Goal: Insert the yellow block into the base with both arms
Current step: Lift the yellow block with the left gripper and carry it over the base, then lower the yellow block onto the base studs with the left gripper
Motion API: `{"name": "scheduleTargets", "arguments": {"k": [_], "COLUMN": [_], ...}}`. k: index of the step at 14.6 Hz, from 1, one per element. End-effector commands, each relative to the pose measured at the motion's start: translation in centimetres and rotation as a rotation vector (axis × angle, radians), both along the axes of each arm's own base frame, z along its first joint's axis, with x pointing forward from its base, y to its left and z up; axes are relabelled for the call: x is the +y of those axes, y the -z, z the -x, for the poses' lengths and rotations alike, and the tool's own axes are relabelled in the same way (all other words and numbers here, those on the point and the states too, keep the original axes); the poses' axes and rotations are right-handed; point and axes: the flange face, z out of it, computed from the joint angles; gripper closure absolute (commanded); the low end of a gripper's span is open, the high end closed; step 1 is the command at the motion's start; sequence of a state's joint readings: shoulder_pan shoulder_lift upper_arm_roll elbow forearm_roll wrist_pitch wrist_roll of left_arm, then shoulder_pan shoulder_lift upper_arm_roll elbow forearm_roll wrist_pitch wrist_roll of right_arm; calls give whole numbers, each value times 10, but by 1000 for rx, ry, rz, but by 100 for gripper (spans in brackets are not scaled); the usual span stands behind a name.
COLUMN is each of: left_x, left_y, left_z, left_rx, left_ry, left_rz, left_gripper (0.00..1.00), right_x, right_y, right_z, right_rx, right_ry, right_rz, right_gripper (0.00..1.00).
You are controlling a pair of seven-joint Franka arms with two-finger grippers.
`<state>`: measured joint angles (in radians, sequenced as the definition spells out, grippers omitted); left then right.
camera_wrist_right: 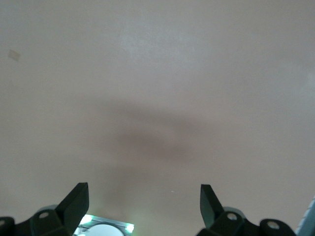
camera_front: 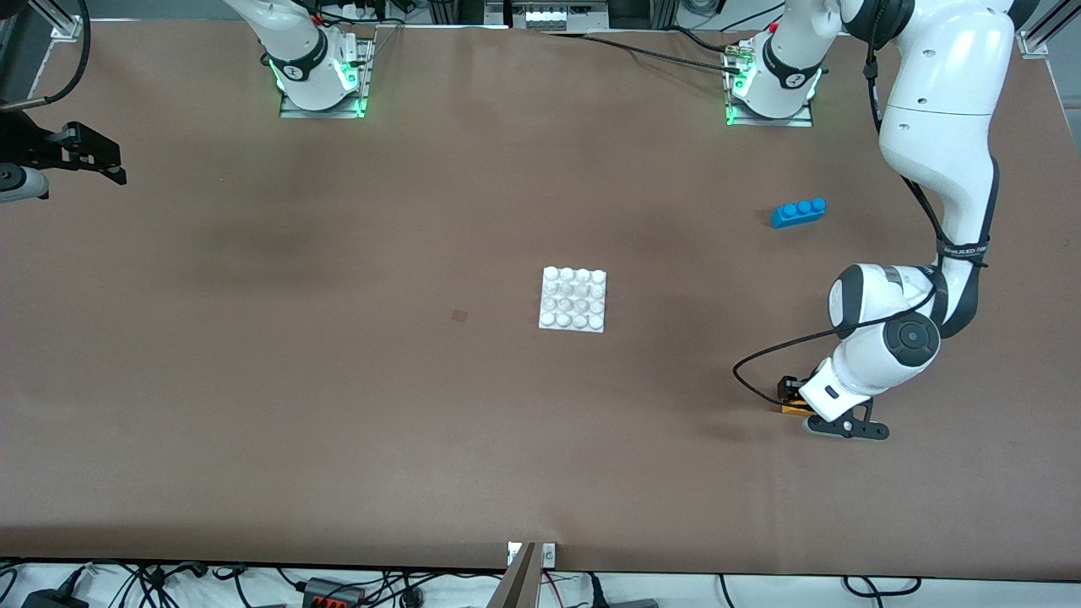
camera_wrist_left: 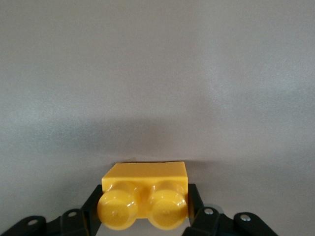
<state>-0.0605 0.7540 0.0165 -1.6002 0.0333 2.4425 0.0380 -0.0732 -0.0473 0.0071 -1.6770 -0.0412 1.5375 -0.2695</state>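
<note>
We see the left arm reaching down low at its own end of the surface (camera_front: 253,405), and its left tool (camera_front: 794,404) is right down on the yellow block (camera_front: 794,409). From the left wrist camera the picture is clear: the left tool (camera_wrist_left: 143,209) is clamped on the yellow block (camera_wrist_left: 144,194), one black finger (camera_wrist_left: 91,209) pressed against each short side, and the two round studs face the camera. The block sits on the brown surface, nearer to the front camera than the base (camera_front: 574,299) and well apart from it.

The base lies flat around the middle of the surface, its studs up, with nothing on it. We also spot a blue brick (camera_front: 799,212) with three studs, lying toward the left arm's end, farther from the front camera than the yellow block and apart from both it and the base.

Over at the other end, the right arm waits up in the air, its right tool (camera_front: 84,156) hanging over the edge of the surface at the right arm's end. The right wrist camera shows the right tool (camera_wrist_right: 143,201) with its fingers (camera_wrist_right: 76,199) spread wide apart, gripping nothing, with only bare brown surface under it.
</note>
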Motion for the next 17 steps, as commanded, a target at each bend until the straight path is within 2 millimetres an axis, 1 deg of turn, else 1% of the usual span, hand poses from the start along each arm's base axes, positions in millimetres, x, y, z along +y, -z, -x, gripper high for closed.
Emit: {"name": "scheduleTargets", "arguments": {"k": [1,2,3,4,7,8,9,11,13,15,17], "left_x": [-8,-24,-44,-57,-132,-159,-193,-261,-318,-359,-380], "left_y": [-23,-32,-44,-53,-89,-97,-102,-105,-105,-101,-86], "left_z": [-1,1,4,8,28,36,48,75,102,124,140], "left_rx": [-21,-20,-13,14,78,90,102,127,129,125,140], "left_ry": [0,0,-14,-41,-107,-113,-120,-188,-245,-210,-165], "left_rz": [25,44,67,78,112,115,123,154,159,165,153], "left_gripper": [53,53,53,53,53,53,53,53,54,53,53], "right_x": [-9,-7,-2,-1,-2,-3,-3,-4,-1,-1,-1], "right_y": [5,2,1,0,1,1,1,2,2,3,2], "right_z": [2,5,5,4,2,2,2,1,1,2,2], "right_rx": [11,13,12,7,4,4,4,5,7,12,10], "right_ry": [179,194,188,186,193,194,194,196,191,193,193], "right_rz": [-56,-49,-44,-43,-48,-48,-48,-48,-48,-51,-51], "right_gripper": [0,0,0,0,0,0,0,0,0,0,0]}}
